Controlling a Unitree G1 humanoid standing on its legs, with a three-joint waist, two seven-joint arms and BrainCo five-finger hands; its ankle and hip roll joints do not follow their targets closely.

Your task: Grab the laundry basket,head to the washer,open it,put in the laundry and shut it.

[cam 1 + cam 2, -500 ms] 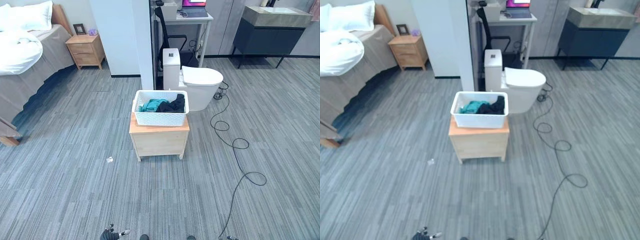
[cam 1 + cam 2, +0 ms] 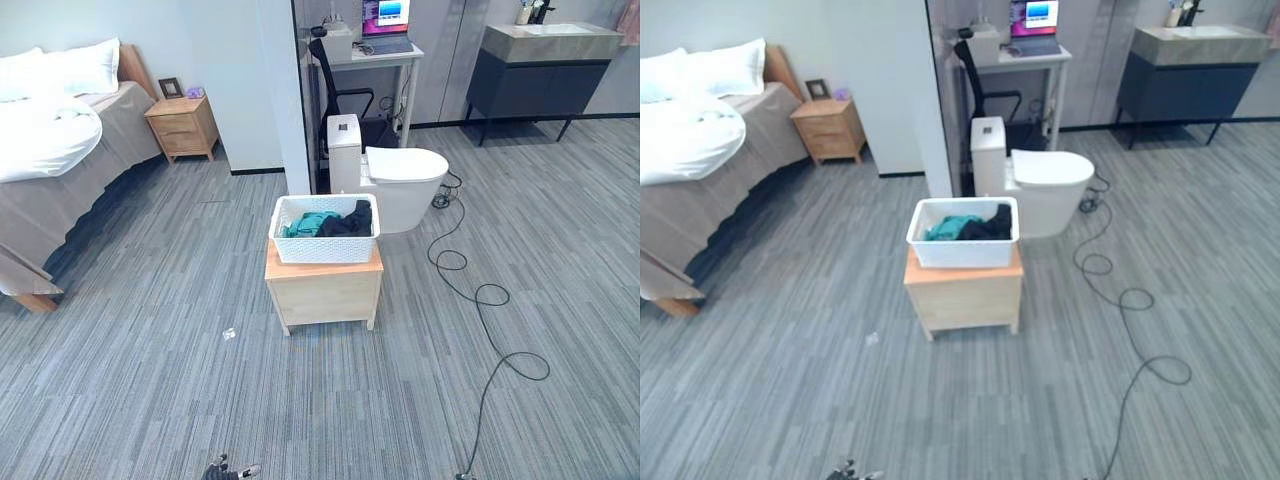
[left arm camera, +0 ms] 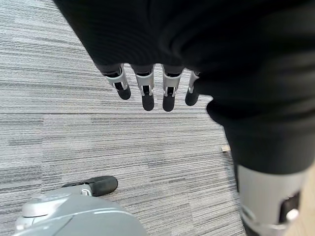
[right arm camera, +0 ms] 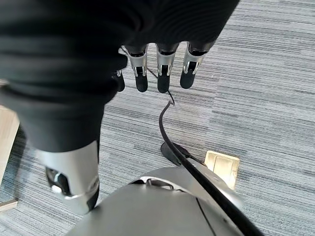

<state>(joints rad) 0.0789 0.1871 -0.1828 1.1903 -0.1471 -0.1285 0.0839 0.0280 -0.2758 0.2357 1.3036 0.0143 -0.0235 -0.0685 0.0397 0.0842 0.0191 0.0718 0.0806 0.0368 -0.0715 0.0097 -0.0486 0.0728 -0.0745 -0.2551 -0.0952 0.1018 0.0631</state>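
Observation:
A white laundry basket [image 2: 325,240] sits on a low wooden stand [image 2: 322,290] in the middle of the room, some way ahead of me. Teal clothes [image 2: 308,222] and black clothes [image 2: 350,218] lie in it. My left hand [image 3: 147,91] hangs low by my side over the grey carpet, fingers straight and holding nothing; its fingertips [image 2: 225,468] show at the bottom edge of the left eye view. My right hand [image 4: 158,69] hangs the same way on the other side, fingers relaxed and holding nothing. Both hands are far from the basket.
A white toilet [image 2: 400,180] stands just behind the stand, beside a white wall end [image 2: 270,90]. A bed [image 2: 60,150] and nightstand [image 2: 183,125] are at the far left, a desk with a laptop [image 2: 385,40] and a dark vanity [image 2: 545,70] at the back. A small scrap [image 2: 229,334] lies on the carpet.
The whole picture has shifted down and slightly right, so the camera has moved. The basket, the stand and both hands keep their places.

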